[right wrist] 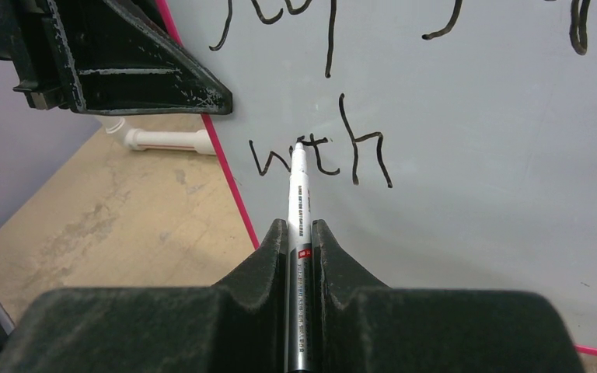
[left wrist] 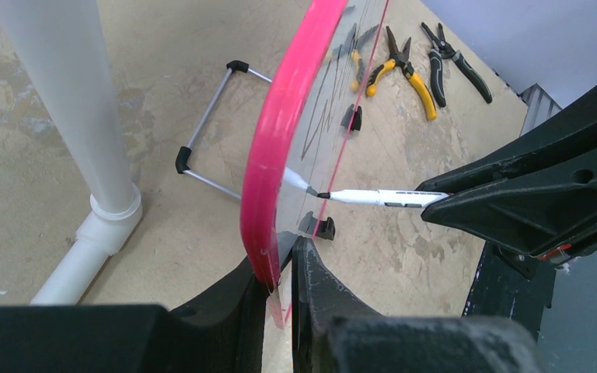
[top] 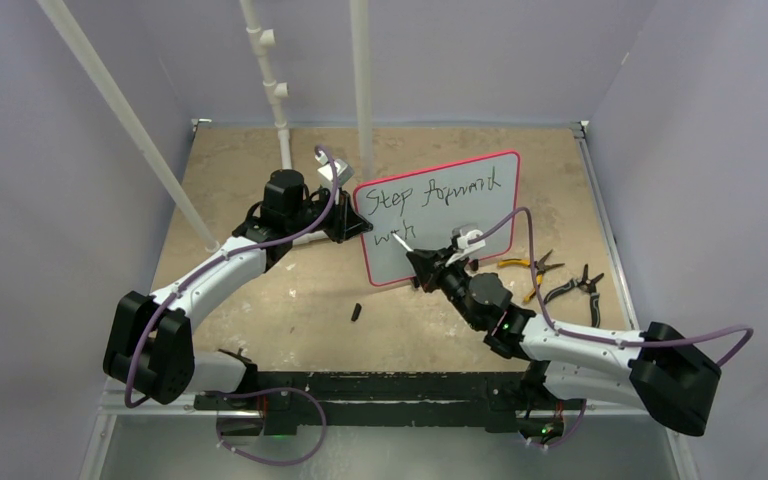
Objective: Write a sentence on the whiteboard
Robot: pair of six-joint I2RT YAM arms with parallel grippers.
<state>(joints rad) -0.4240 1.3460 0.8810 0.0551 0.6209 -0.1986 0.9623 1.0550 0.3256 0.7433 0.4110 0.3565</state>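
My right gripper [right wrist: 299, 227] reaches forward, clamped on the marker [right wrist: 298, 183] — tip just ahead, touching the sentence [right wrist: 349, 140] (second line) — left gripper [left wrist: 281, 268] pinches the whiteboard [left wrist: 280, 132] edge.

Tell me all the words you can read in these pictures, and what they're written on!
"Step forward": top line of the sentence, black handwriting on the whiteboard.
"with": second line of the same board; it looks like "wth" because the pen tip covers the middle.
Tiny print on the marker barrel: too small to read.
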